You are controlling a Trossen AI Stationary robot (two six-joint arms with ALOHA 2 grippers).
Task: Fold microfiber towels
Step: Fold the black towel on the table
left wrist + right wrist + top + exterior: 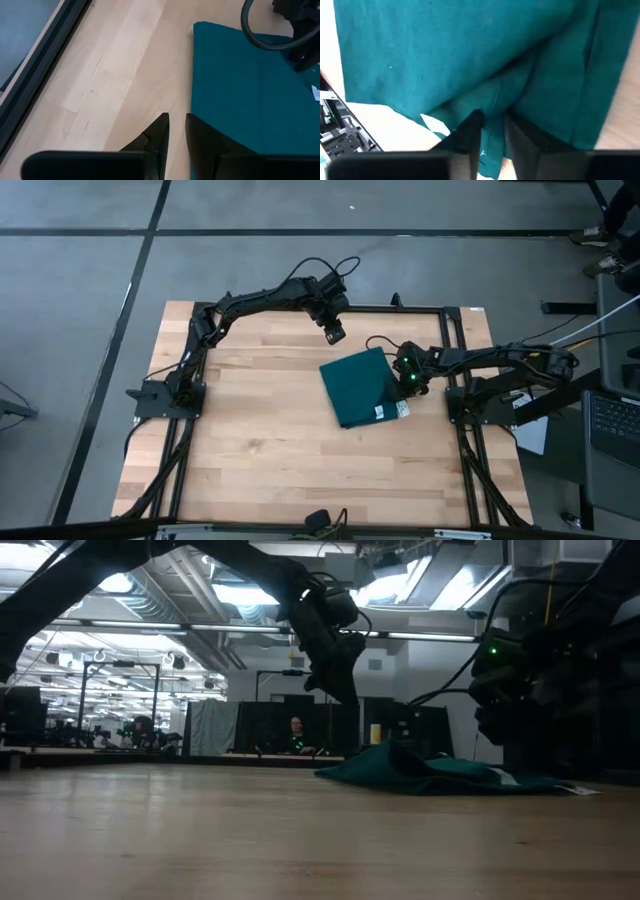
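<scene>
The towel (362, 386) is soft, matt teal cloth with a fine weave and a small white tag (436, 124), lying on a tabletop (250, 440) of pale, smooth, lightly satin wood planks, edged by a dark matt metal frame (420, 308).

I count one teal towel (362, 386) on the surface (250, 440), two arms, and one person (295, 736) far behind.

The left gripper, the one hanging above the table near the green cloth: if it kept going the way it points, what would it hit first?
Probably the bare wooden table, just beside the edge of the teal-green towel. The left gripper points down at that border, its fingers narrowly apart with nothing between them. Depth is unclear, so it could clip the towel's edge.
</scene>
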